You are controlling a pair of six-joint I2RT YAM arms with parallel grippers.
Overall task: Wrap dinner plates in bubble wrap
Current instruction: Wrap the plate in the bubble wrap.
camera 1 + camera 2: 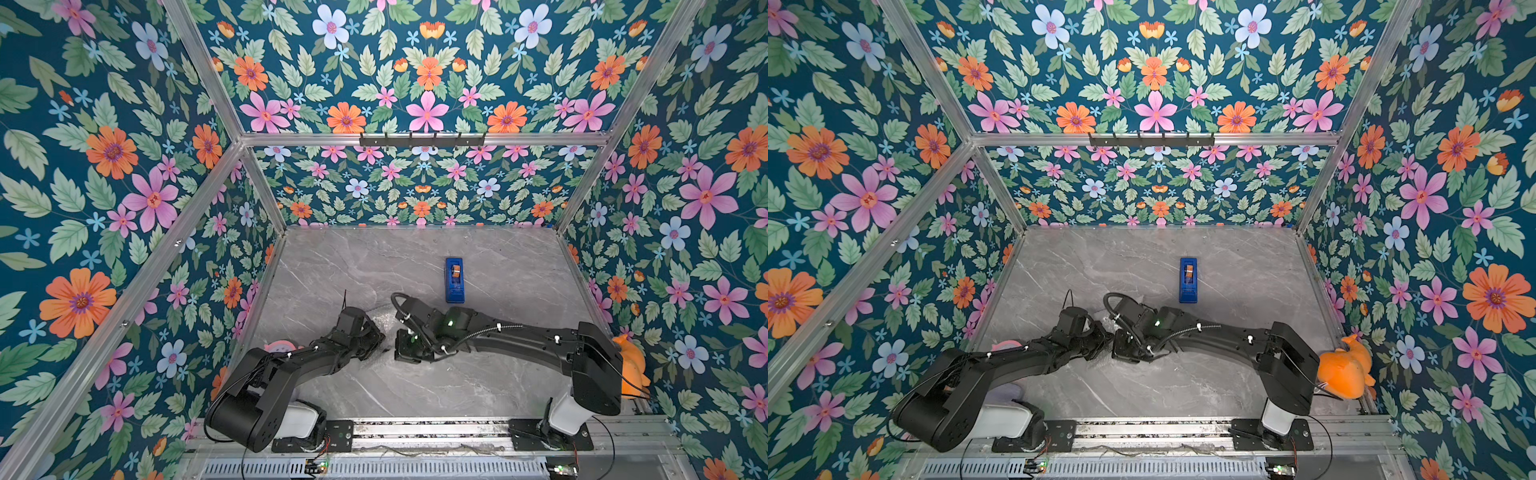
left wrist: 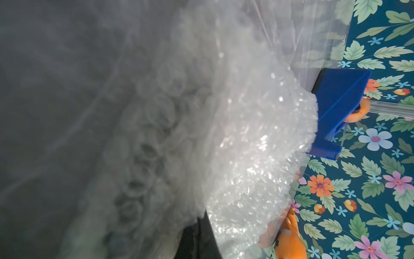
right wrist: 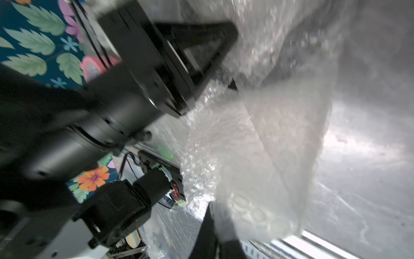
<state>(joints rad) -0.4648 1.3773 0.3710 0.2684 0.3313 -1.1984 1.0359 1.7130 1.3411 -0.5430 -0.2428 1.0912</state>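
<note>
Bubble wrap, a clear whitish dotted plastic sheet, hangs bunched between left gripper and right gripper, above the grey marble bench toward its front edge. Both pairs of jaws are pressed together, pinching it.

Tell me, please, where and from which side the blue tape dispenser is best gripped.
I'd pinch the blue tape dispenser across its narrow middle from above: it lies on the table, long axis running front to back, both long sides clear.
</note>
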